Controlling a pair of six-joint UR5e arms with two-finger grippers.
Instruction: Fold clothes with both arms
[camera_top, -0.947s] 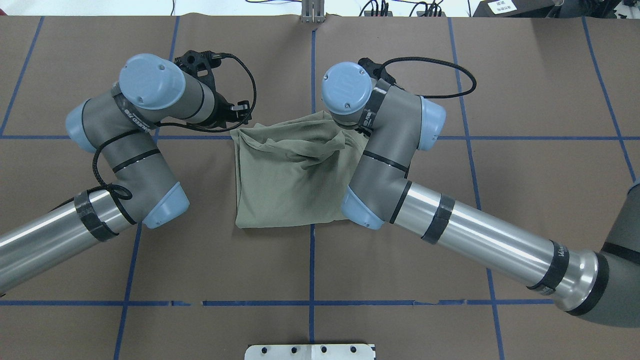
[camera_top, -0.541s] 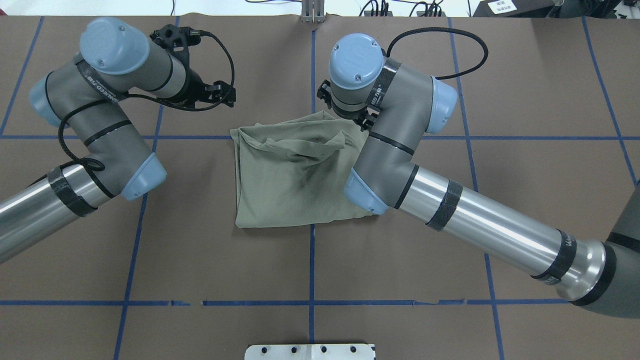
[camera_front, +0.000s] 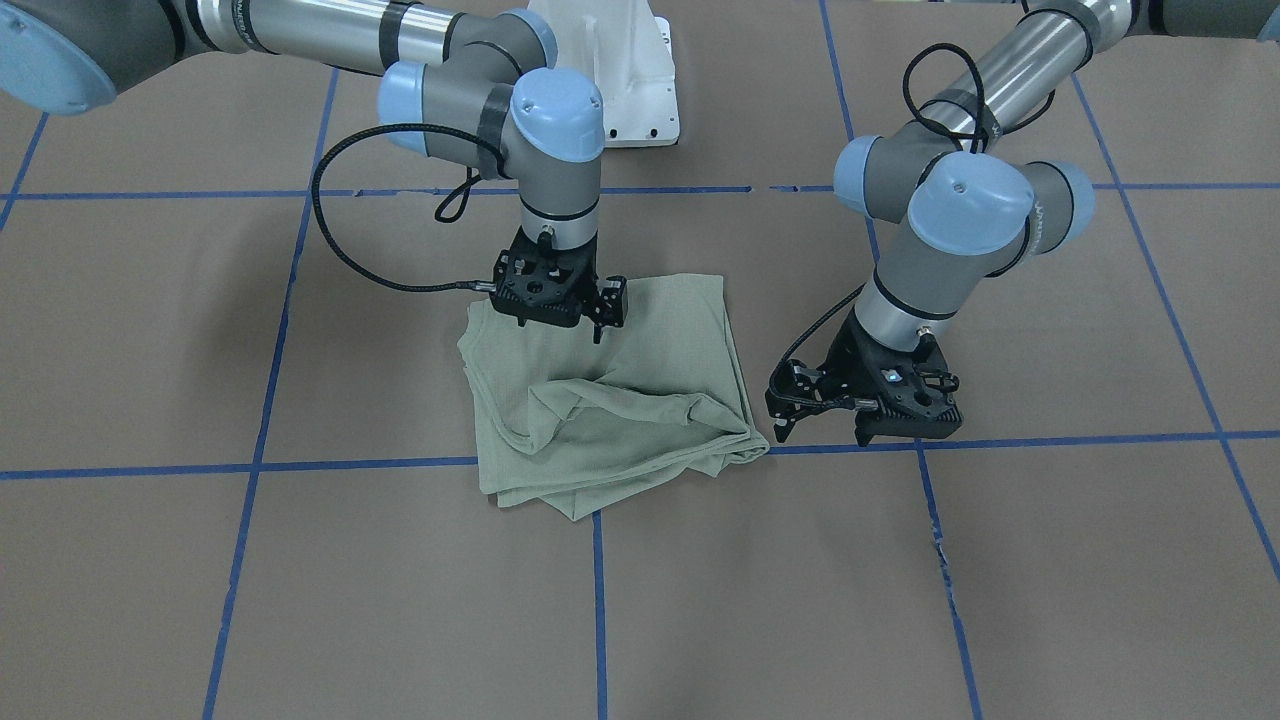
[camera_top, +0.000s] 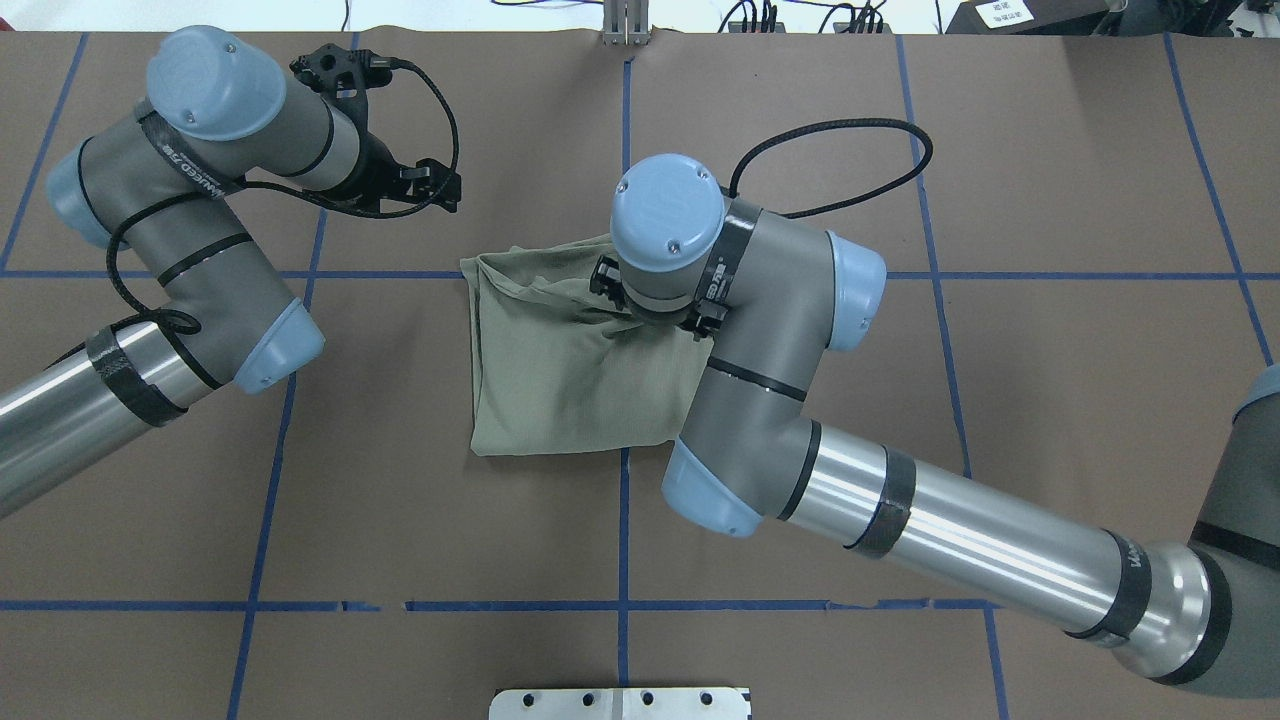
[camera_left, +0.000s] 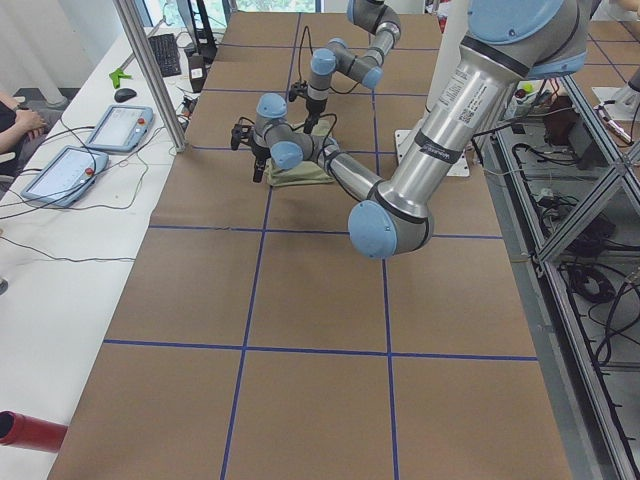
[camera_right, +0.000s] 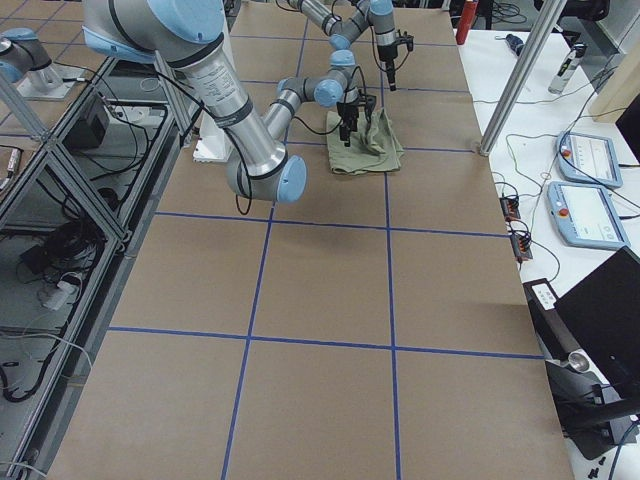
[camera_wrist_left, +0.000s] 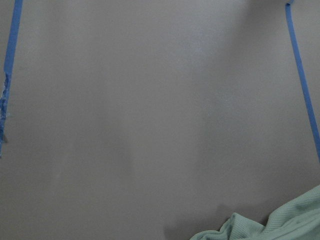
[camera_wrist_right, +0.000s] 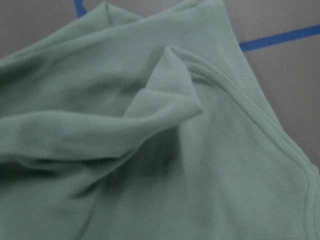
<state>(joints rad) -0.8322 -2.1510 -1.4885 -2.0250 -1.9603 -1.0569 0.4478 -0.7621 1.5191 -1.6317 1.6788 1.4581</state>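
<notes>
FOLD IN THE BALANCE: My right pincer (camera_front: 560, 325) hangs low over the pale green shirt (camera_front: 680, 340), which lies as a rough folded square directly beneath it on the brown table (camera_front: 300, 600). Its jaws are spread wide, and I see no cloth pinched in them. My left pincer (camera_front: 822, 437) hovers with jaws spread and empty, clear of the shirt, whose nearest corner lies just to its inner side, toward my right pincer. The fold is not clean: a loose flap (camera_wrist_right: 170, 95) stands up right below my right pincer, and a bunched ridge (camera_front: 640, 410) runs across the part beyond it, away from my base. I judge 3 risks from here. 1: closing on that flap alone would lift only 1 layer and pull the stack open. 2: pressing down too far would catch several layers and drag the whole bundle across the table. 3: with my left pincer off the cloth, nothing pins the opposite edge, so a pull by 1 pincer could skew the square or undo the fold.
</notes>
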